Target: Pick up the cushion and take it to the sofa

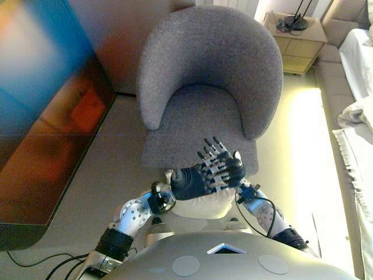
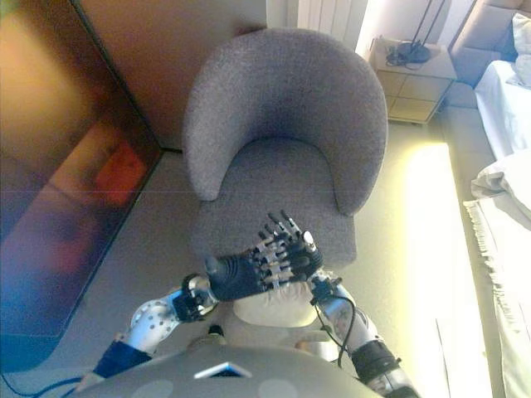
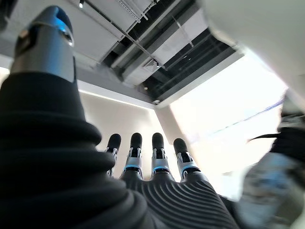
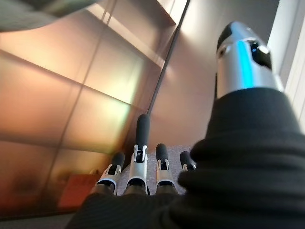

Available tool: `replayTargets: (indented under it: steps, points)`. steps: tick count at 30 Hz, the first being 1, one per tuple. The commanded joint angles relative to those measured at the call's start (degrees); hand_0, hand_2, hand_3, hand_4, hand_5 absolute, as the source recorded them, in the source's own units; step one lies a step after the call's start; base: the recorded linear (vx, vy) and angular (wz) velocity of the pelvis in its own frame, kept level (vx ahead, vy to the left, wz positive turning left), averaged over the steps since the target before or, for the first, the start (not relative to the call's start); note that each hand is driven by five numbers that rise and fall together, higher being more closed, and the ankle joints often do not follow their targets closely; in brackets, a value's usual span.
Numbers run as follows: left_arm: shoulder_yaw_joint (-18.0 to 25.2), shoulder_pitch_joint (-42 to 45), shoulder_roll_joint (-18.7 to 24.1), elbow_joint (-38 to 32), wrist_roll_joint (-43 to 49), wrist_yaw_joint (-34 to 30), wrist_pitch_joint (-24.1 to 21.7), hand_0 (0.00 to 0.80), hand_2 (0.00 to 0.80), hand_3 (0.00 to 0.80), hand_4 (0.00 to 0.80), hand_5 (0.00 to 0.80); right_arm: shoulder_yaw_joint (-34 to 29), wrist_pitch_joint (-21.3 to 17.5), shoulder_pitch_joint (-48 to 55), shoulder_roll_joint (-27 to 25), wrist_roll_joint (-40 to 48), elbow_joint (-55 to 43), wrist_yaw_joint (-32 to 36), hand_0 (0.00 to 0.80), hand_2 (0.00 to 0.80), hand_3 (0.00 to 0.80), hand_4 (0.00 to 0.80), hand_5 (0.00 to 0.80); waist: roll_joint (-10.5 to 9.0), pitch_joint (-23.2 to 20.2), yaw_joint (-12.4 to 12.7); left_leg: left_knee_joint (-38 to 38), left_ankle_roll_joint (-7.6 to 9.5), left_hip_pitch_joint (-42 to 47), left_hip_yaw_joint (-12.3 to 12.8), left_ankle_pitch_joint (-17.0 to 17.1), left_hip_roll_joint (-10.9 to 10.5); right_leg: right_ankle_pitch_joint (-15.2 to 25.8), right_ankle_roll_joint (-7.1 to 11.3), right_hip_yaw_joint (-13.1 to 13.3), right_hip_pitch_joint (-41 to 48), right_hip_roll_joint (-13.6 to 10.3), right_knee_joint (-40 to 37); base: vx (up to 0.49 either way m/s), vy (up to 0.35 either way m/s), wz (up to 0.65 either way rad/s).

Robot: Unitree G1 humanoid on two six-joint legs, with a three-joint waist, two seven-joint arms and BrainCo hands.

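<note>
A cream-white cushion (image 1: 201, 205) shows just below my two hands, lying lower than my forearms and close to my body; most of it is hidden by the hands. My left hand (image 1: 191, 182) and right hand (image 1: 234, 170) are raised and overlap above it, fingers straight, the left hand's pointing right across the right hand, the right hand's toward the chair. In each wrist view the fingers (image 3: 157, 157) (image 4: 142, 152) stand straight, with nothing curled round anything. Neither wrist view shows the cushion. The grey upholstered tub chair (image 1: 201, 111) stands right in front of my hands, its seat bare.
A large dark glossy panel (image 1: 46, 116) runs along the left. A wooden bedside cabinet (image 1: 297, 41) with a black lamp base stands at the back right. White bedding (image 1: 356, 128) lies along the right edge, with pale floor (image 1: 303, 146) between it and the chair.
</note>
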Motion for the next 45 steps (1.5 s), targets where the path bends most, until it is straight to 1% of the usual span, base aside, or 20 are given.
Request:
replayTargets:
  steps: [1,3,5,9,14,19,22,26,32,45]
  points:
    - [-2.3,-2.2,0.7,1.8,1.5,-3.4,-2.3,0.000,0.000,0.000,0.000,0.000,-0.2,-2.1,-5.1,1.2,3.4,-3.8,3.3,0.000,0.000,0.000,0.000,0.000,0.02,1.1,0.9,1.2,2.66,-0.6,1.7,-1.0,1.0,2.0,0.32,-2.5,-3.2,-1.3,1.6,0.000,0.000,0.00]
    - [-2.6,-2.2,0.9,3.7,0.5,-2.2,-4.3,0.000,0.000,0.000,0.000,0.000,0.1,-2.2,-5.2,1.1,3.8,-4.1,4.0,0.000,0.000,0.000,0.000,0.000,0.03,1.2,0.8,1.1,2.68,-0.5,1.8,-1.0,1.0,2.0,0.40,-2.5,-3.3,-1.3,1.6,0.000,0.000,0.00]
    - [-1.6,-2.5,0.4,5.8,-0.9,-1.9,-5.5,0.000,0.000,0.000,0.000,0.000,0.1,-1.8,-5.1,1.1,4.1,-4.6,4.6,0.000,0.000,0.000,0.000,0.000,-0.02,1.1,0.7,0.9,2.73,-0.3,2.0,-1.0,1.1,2.0,0.40,-2.4,-3.2,-1.2,1.5,0.000,0.000,0.00]
    - [0.4,-2.9,-0.1,8.4,-0.8,-3.5,-7.0,0.000,0.000,0.000,0.000,0.000,-0.7,-0.7,-4.8,1.1,5.2,-5.0,5.6,0.000,0.000,0.000,0.000,0.000,-0.20,0.8,0.7,0.9,2.68,-0.3,2.2,-1.0,1.2,2.1,0.45,-2.4,-3.2,-1.2,1.4,0.000,0.000,0.00]
    - [3.1,-3.4,-0.9,10.3,-1.2,-3.8,-8.1,0.000,0.000,0.000,0.000,0.000,-1.6,0.5,-4.2,1.4,4.0,-6.1,7.7,0.000,0.000,0.000,0.000,0.000,-0.31,0.4,0.4,0.7,2.64,0.1,2.3,-1.0,1.2,2.1,0.45,-2.3,-3.0,-1.1,1.3,0.024,0.005,0.00]
    - [5.2,-4.0,-1.9,9.9,-3.2,-4.0,-9.2,0.000,0.000,0.000,0.000,0.000,-1.2,1.1,-2.9,1.2,2.0,-7.5,8.9,0.000,0.000,0.000,0.000,0.000,-0.38,0.1,0.1,0.7,2.68,0.2,2.5,-1.0,1.1,2.1,0.39,-2.1,-3.0,-1.1,1.3,0.006,0.003,0.00]
    - [5.8,-4.2,-2.2,9.3,-3.9,-3.5,-9.4,0.000,0.000,0.000,0.000,0.000,-1.3,1.7,-2.4,1.3,2.2,-7.5,8.3,0.000,0.000,0.000,0.000,0.000,-0.38,0.0,0.1,0.7,2.70,0.1,2.5,-1.0,1.0,2.1,0.37,-2.0,-3.0,-1.1,1.3,0.000,0.000,0.00]
    - [7.1,-5.1,-2.7,8.9,-5.3,-0.6,-9.2,0.000,0.000,0.000,0.000,0.000,-1.8,2.9,-1.7,1.8,1.9,-7.3,8.7,0.000,0.000,0.000,0.000,0.000,-0.39,-0.2,-0.2,0.6,2.79,0.2,2.5,-1.0,0.9,2.1,0.34,-1.9,-2.9,-1.1,1.3,0.000,0.000,0.00]
    - [8.8,-5.5,-3.4,9.4,-6.0,1.0,-9.4,0.000,0.000,0.000,0.000,0.000,-1.8,4.1,-0.5,1.8,0.6,-8.0,9.1,0.000,0.000,0.000,0.000,0.000,-0.36,-0.5,-0.3,0.6,2.81,0.2,2.5,-1.0,0.7,1.9,0.25,-2.0,-2.9,-1.2,1.2,0.000,0.000,0.00]
    - [11.6,-6.6,-2.9,9.1,-6.0,2.8,-10.2,0.000,0.000,0.000,0.000,0.000,-2.5,5.2,0.6,1.4,-0.2,-8.0,9.4,0.000,0.000,0.000,0.000,0.000,-0.09,-0.7,-0.6,0.6,2.88,0.1,2.4,-0.9,0.5,1.8,0.12,-1.7,-2.8,-1.1,1.2,0.000,0.000,0.00]
